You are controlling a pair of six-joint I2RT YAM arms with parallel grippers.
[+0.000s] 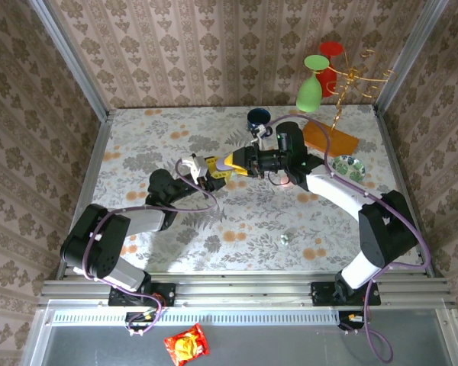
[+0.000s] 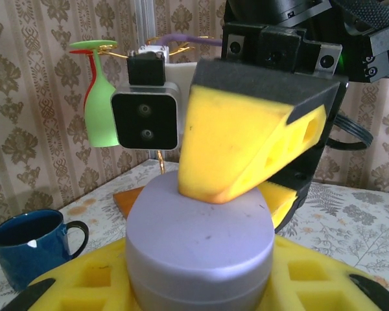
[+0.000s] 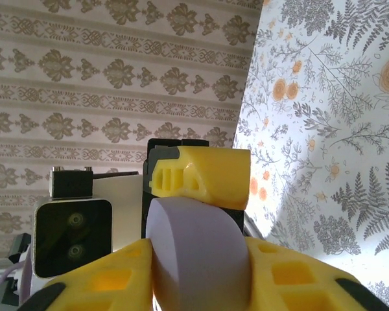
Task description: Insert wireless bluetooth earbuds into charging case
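Observation:
A closed, round, pale purple charging case (image 2: 201,240) is held above the middle of the table. In the left wrist view it sits between the yellow fingers of my left gripper (image 2: 201,288). A yellow finger (image 2: 240,142) of the right gripper presses on the far edge of its top. In the right wrist view the same case (image 3: 198,259) is wedged between the fingers of my right gripper (image 3: 198,285), with a left-gripper finger (image 3: 204,175) behind it. From above, the left gripper (image 1: 211,169) and right gripper (image 1: 230,162) meet tip to tip. One tiny whitish earbud (image 1: 285,239) lies on the table, front right.
A blue mug (image 1: 258,117) stands at the back centre. Behind it to the right are a green glass (image 1: 309,88), a red glass (image 1: 330,49), a gold wire rack (image 1: 351,76) and an orange board (image 1: 330,138). A small plate (image 1: 349,166) lies at the right.

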